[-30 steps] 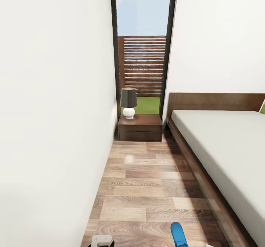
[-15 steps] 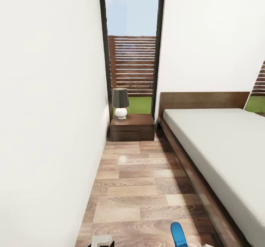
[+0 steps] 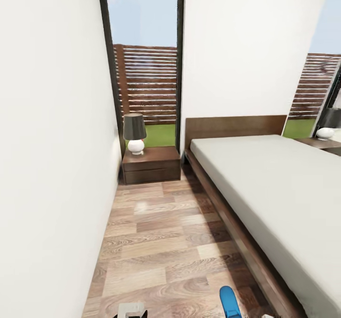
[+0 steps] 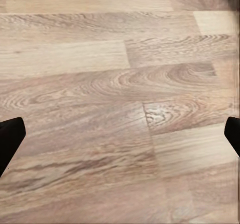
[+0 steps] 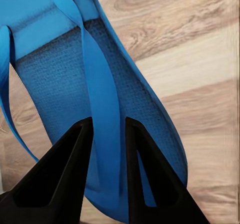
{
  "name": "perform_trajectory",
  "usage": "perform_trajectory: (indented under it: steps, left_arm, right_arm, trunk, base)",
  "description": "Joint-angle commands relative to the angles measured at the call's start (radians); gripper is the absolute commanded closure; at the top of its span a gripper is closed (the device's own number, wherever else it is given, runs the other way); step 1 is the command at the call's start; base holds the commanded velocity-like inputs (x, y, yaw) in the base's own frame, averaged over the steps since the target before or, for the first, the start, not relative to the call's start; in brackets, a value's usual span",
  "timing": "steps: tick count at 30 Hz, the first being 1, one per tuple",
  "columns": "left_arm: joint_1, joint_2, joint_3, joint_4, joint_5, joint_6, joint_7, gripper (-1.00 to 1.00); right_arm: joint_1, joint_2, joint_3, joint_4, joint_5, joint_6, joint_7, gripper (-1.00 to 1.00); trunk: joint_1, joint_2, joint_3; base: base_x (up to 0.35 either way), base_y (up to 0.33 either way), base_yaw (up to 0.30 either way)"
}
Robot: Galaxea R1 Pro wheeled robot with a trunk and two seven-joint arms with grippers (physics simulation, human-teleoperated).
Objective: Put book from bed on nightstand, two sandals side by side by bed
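Right gripper point(image 5: 105, 129) pinches bright blue rubber flip-flop sandal point(image 5: 60, 68) by its thong strap — light, floppy, likely dangles; left gripper point(image 4: 120, 134) spread, empty.

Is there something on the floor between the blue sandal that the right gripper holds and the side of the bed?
Nothing visible. The right gripper has its jaws shut on a strap of the sandal, and the wood floor up to the bed is bare.

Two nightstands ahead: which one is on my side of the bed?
The nightstand by the left wall, lamp on top; the other nightstand lies across the bed.
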Motion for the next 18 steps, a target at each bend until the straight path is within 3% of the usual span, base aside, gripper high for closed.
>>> perform_trajectory:
  steps: [1,18]
  left_arm:
    - [-0.001,0.001,-0.004,0.001,0.011,-0.004,-0.002,-1.0]
    - [-0.001,0.001,-0.004,0.001,0.011,-0.003,-0.002,-1.0]
  right_arm:
    - [-0.002,0.001,0.008,0.003,-0.011,0.0,0.008,1.0]
    - [-0.002,0.001,0.008,0.004,-0.011,0.0,0.007,1.0]
  trunk:
    - [0.0,0.0,-0.001]
    - [0.0,0.0,-0.001]
  base:
    - [0.0,0.0,-0.282]
    - [0.0,0.0,-0.282]
